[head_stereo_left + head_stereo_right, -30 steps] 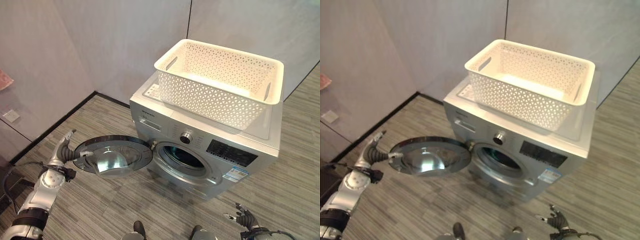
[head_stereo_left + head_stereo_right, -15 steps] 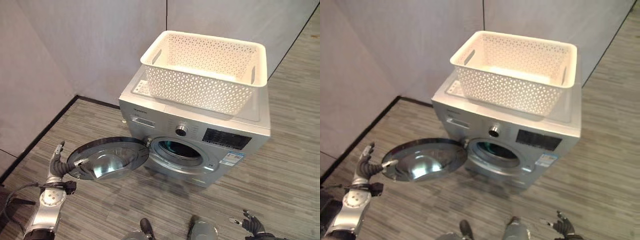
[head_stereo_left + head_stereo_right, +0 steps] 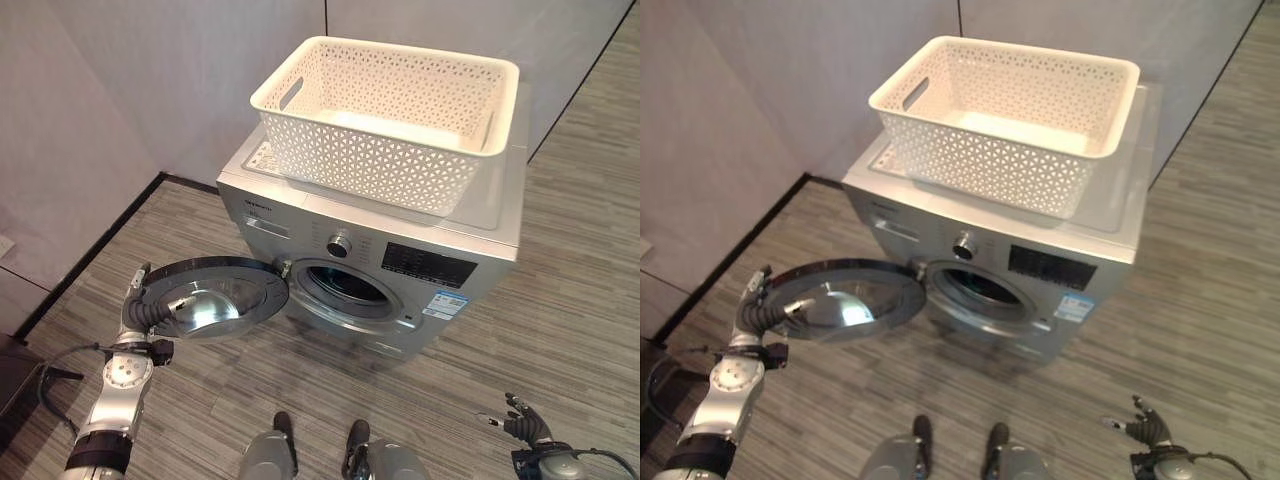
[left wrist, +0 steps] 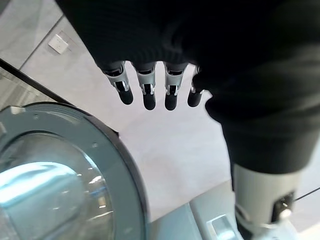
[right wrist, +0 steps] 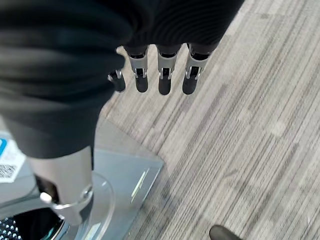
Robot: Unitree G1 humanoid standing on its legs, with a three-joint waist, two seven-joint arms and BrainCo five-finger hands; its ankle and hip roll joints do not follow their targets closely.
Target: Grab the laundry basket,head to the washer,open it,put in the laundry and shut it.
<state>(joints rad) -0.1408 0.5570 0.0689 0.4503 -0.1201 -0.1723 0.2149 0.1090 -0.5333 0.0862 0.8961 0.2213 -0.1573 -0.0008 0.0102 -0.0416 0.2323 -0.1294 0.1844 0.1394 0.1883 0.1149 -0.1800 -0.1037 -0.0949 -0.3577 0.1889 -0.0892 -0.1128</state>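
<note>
The floor point(image 3: 590, 290) is grey wood-grain plank, meeting pale grey wall panels point(image 3: 150, 90) behind the washer, with a dark skirting strip point(image 3: 90, 255) along the base of the wall to the washer's left.

Left of the washer, the left hand point(image 3: 137, 312) is raised just beside the outer edge of the washer door point(image 3: 208, 297); its fingers point(image 4: 145, 90) are straight and released, holding nothing, and whether they touch the door rim cannot be told. The round door, dark-rimmed with a bulging glass centre, is swung wide open to the washer's left, hinged at the left side of the drum opening point(image 3: 350, 287), which shows dark inside.

The washer point(image 3: 480, 225) itself is a silver front-loader standing in the room's corner, with a knob point(image 3: 339, 244) and a dark display panel point(image 3: 428, 266) on its front and stickers at the lower right of the opening. The laundry basket point(image 3: 385, 120), a cream rectangular plastic tub with a perforated lattice wall and 2 slot handles, sits on the washer's top; no laundry is visible in it.

Well right of the washer and lower, the right hand point(image 3: 526, 425) hangs over the floor, fingers point(image 5: 165, 80) straight and relaxed, holding nothing.
</note>
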